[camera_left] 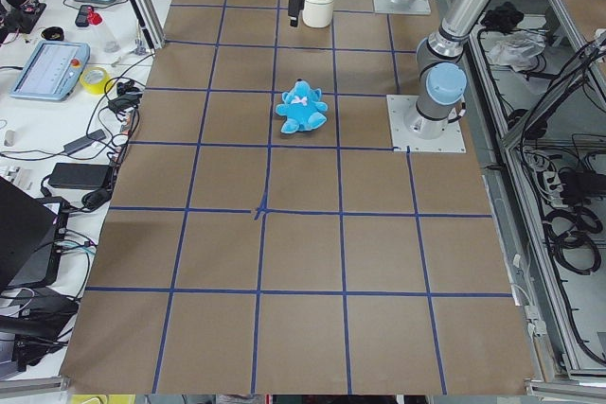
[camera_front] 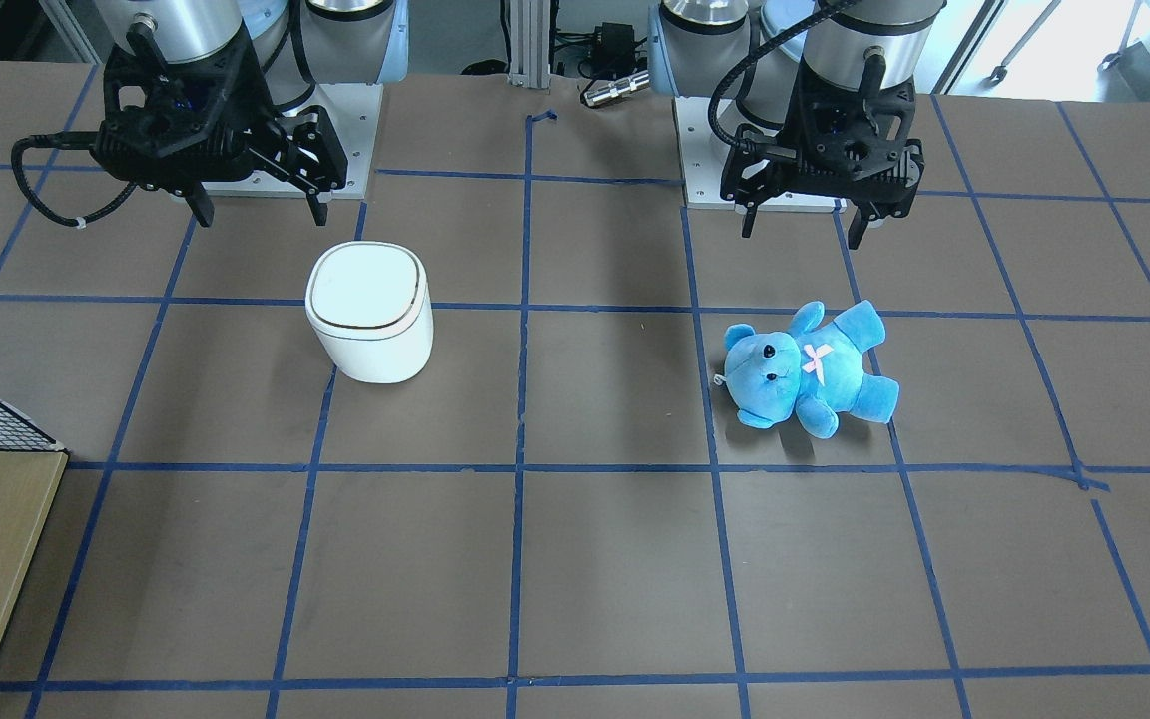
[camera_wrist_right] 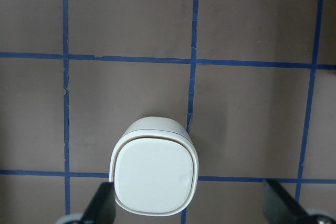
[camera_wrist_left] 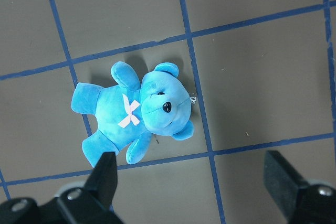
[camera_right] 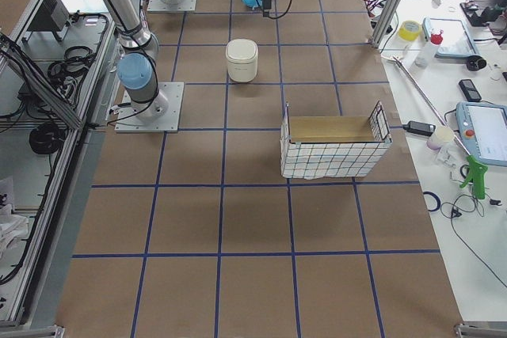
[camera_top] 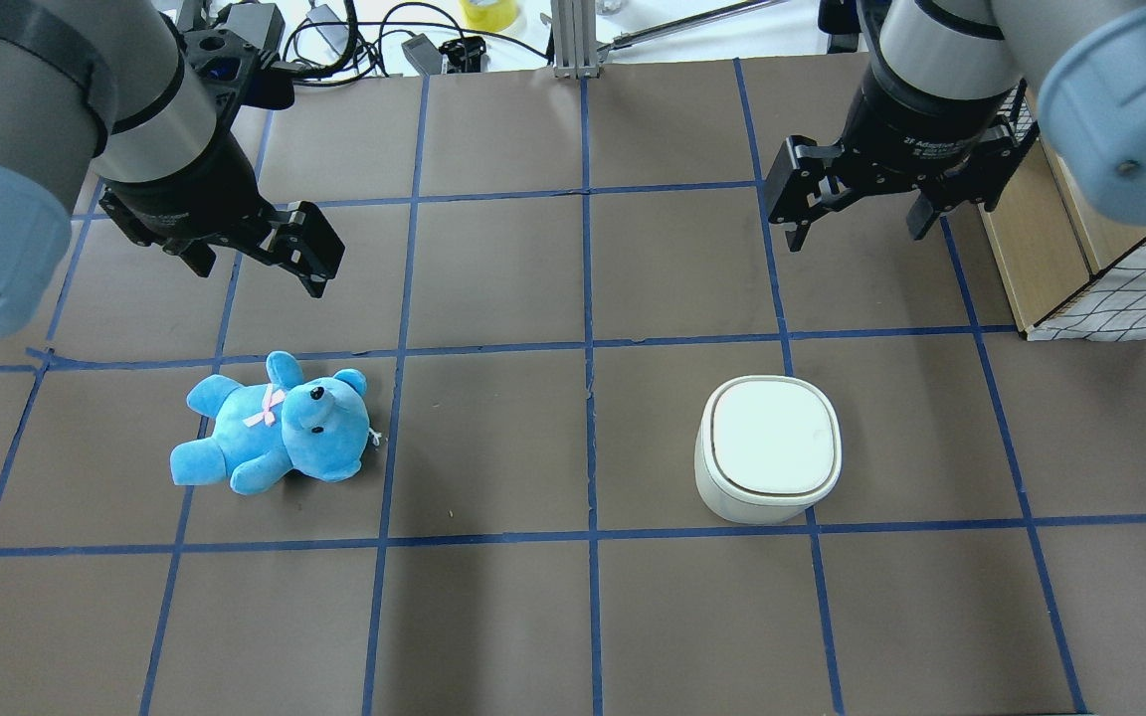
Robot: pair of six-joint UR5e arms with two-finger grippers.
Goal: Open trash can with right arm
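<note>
Right tool (camera_top: pixel 861 227) aloft, jaws spread wide, pointing down; left tool (camera_top: pixel 260 273) same pose.

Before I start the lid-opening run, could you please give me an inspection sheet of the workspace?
Surface: brown table with blue tape grid.
Job's things: trash can upright, lid shut, untouched.
Clutter: blue teddy bear lying before the left arm; mesh-sided box at the table's right end.
Grippers: right gripper open, empty, clear of the can; left gripper open, empty.
Cables: loose cable loop hangs by the right wrist.
Surroundings: white side bench with devices and cords.
</note>
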